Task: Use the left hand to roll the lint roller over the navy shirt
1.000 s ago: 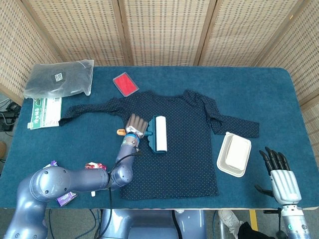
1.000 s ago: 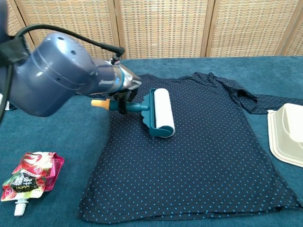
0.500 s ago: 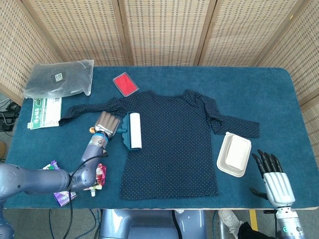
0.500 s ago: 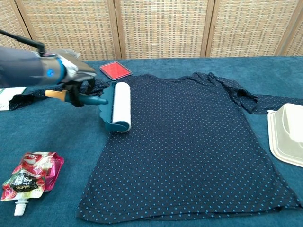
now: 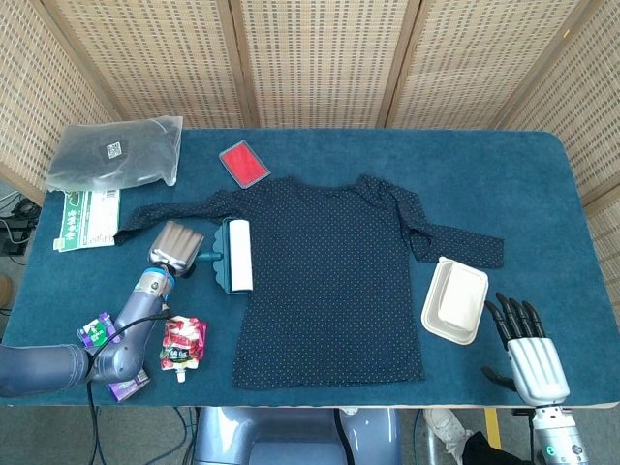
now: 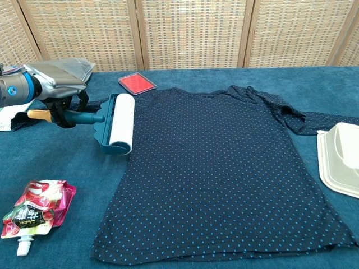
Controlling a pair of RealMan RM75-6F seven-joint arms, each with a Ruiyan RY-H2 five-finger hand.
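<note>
A navy dotted shirt [image 5: 334, 271] [image 6: 224, 168] lies flat across the middle of the blue table. My left hand [image 5: 176, 248] [image 6: 53, 89] grips the teal handle of the lint roller [image 5: 235, 254] [image 6: 119, 124]. The white roll sits at the shirt's left edge, below the left sleeve, partly over the bare table. My right hand [image 5: 527, 345] hovers open at the table's front right corner, beside nothing.
A red card [image 5: 243, 163] [image 6: 137, 83] lies behind the shirt. A white lidded box [image 5: 454, 300] [image 6: 339, 158] sits right of the shirt. A grey bag [image 5: 116, 153] and a green leaflet [image 5: 85, 219] occupy the back left; snack pouches [image 5: 180, 344] [image 6: 35, 210] lie front left.
My left hand has drawn the lint roller leftward across the shirt, from its middle to its left edge. The right hand has moved slightly nearer the front edge.
</note>
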